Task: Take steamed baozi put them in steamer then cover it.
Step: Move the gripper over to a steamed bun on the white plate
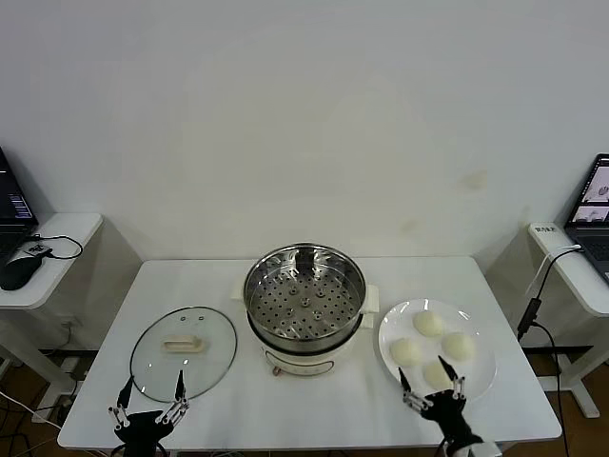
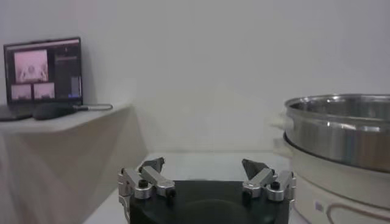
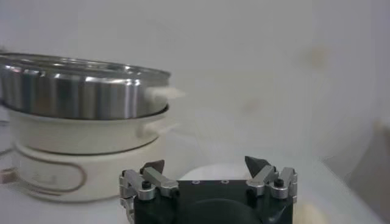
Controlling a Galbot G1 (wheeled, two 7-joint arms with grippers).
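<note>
Steamer [image 1: 304, 303] at centre; cover [image 1: 183, 349] at 9 o'clock, 4 baozi [image 1: 428, 323] at 3 o'clock; left pincer [image 1: 150, 393] and right pincer [image 1: 430, 382] wide, empty.

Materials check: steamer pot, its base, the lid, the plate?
Steamer pot: polished metal, likely stainless steel; mirror reflections, perforated tray inside.
Base: white, smooth, probably plastic; matte, no reflections.
Lid: clear glass by its see-through look, thin metal rim, cream handle, plastic perhaps.
Plate: white, glossy; ceramic or melamine, cannot tell which.
</note>
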